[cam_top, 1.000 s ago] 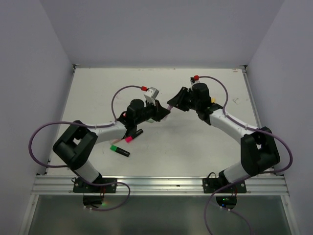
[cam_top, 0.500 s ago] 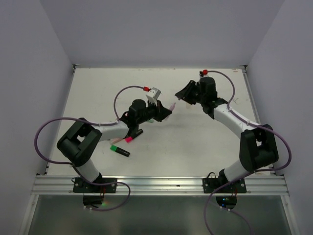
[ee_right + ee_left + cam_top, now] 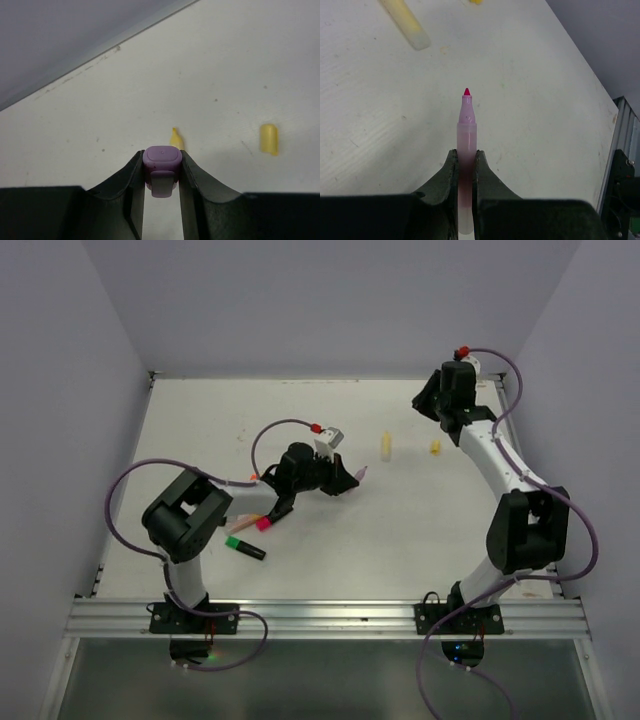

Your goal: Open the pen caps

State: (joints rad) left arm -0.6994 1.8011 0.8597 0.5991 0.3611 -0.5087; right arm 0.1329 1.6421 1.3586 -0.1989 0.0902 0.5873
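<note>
Item 1: lilac pen (image 3: 466, 127). We list it uncapped, its pink-red nib bare and pointing away from the left gripper (image 3: 465, 154), whose jaws pinch the barrel just behind the shoulder, above mid-table (image 3: 400, 530). The barrel is smooth, translucent plastic, round and stepped down toward the nib. We judge it light and stiff, with a slick skin, so a grip on the straight barrel suits it and the tapered neck does not. The nib looks soft and is likely to mark what it touches.

Item 2: lilac cap (image 3: 161, 161). It is stubby, with rounded corners, a matt top and a small dimple. The right gripper (image 3: 161, 156) holds it at the far right of the table, jaws pressed on its two flat sides. We judge it very light and easily squirted out if squeezed off-centre.

Item 3: yellow pen (image 3: 386, 445) and yellow cap (image 3: 268, 138). They lie apart on the table. Both are pastel, the pen translucent and the cap opaque.

Item 4: green-ended pen (image 3: 245, 547) and pink-ended pen (image 3: 266, 524). Both have black barrels and lie near the left arm. We take the neon ends for caps not yet pulled. We advise holding the barrel mid-length, pinching the cap across its flats, and pulling straight along the axis.

Item 5: table. It is white and faintly scuffed.
</note>
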